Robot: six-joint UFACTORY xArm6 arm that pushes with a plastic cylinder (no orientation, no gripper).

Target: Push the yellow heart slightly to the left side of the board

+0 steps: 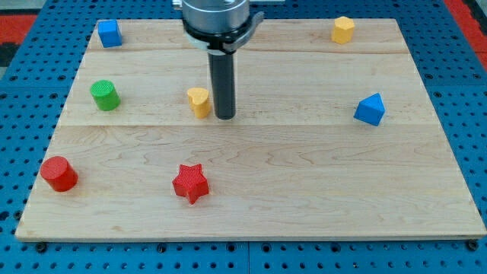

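The yellow heart sits on the wooden board, left of the board's middle. My tip rests on the board just to the heart's right, with a narrow gap or bare contact; I cannot tell which. The rod stands upright under the arm's round head at the view's top.
A blue cube is at the top left and a yellow hexagonal block at the top right. A green cylinder lies left of the heart. A red cylinder, a red star and a blue block also lie here.
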